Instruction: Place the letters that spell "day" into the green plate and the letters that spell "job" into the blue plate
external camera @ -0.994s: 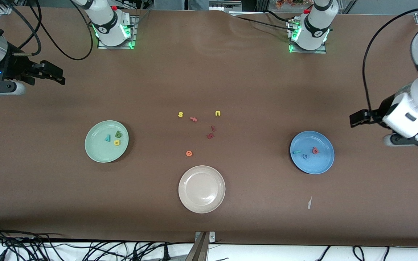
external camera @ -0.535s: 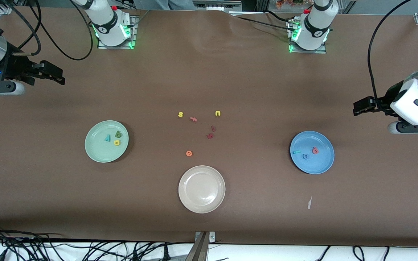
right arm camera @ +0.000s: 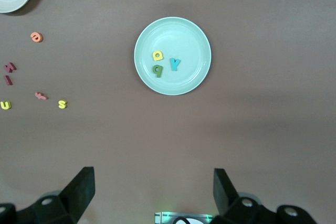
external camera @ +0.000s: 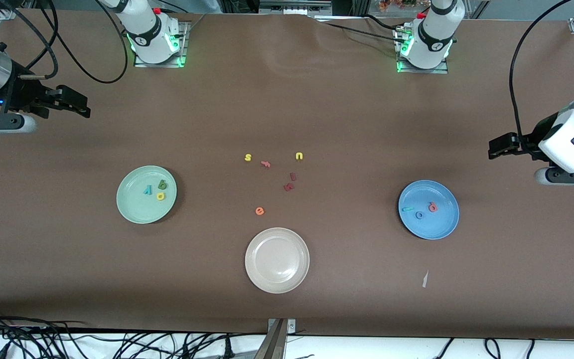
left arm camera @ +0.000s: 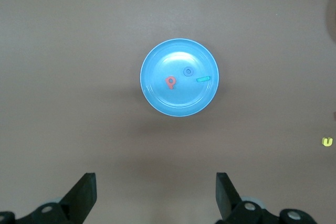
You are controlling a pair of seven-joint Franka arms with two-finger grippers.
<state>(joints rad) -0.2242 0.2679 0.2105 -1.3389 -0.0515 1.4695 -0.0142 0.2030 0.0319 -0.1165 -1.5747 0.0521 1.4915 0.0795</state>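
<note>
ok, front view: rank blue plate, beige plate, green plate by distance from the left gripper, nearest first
From the left gripper, open, at the left arm's end of the table:
1. blue plate, toward that same end, holding j, o, b.
2. beige plate, mid-table, nearest the front camera.
3. green plate, toward the right arm's end, holding d, a, y.

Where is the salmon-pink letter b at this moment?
In the front view, the salmon-pink b lies in the blue plate, toward the left arm's end, beside the blue o.
</note>
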